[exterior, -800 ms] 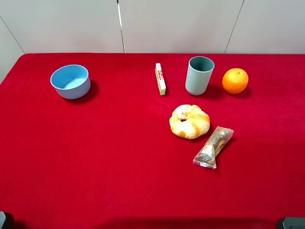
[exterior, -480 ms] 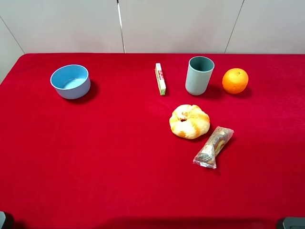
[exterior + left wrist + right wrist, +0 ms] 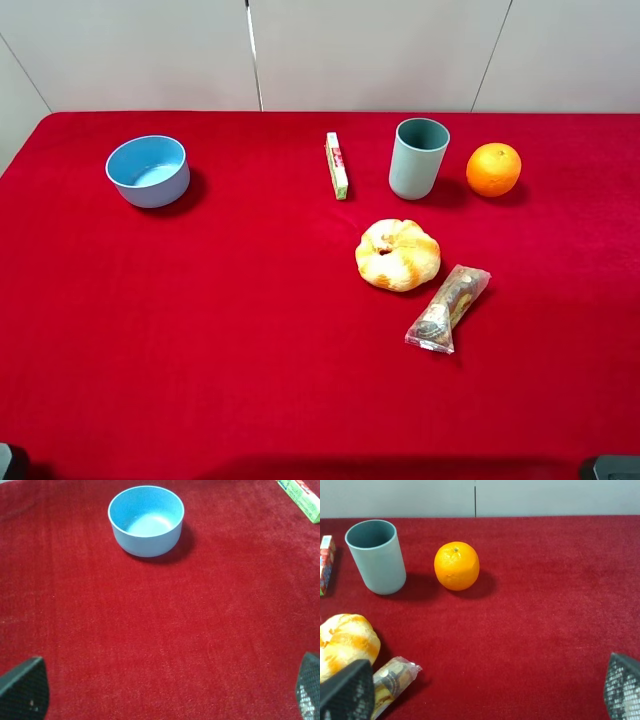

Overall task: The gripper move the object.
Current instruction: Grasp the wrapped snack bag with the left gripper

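The clear plastic packet with brown and tan snack inside lies on the red cloth, right of centre, just beside the bread roll. In the right wrist view the packet shows partly, next to one fingertip. My right gripper is open and empty, high over the cloth, short of the packet. My left gripper is open and empty over bare cloth, facing the blue bowl. Only dark corners of the arms show in the exterior view.
A blue bowl stands far left. A thin white-green-red stick bar, a grey-green cup and an orange stand along the back. The red cloth covers the whole table up to a white wall.
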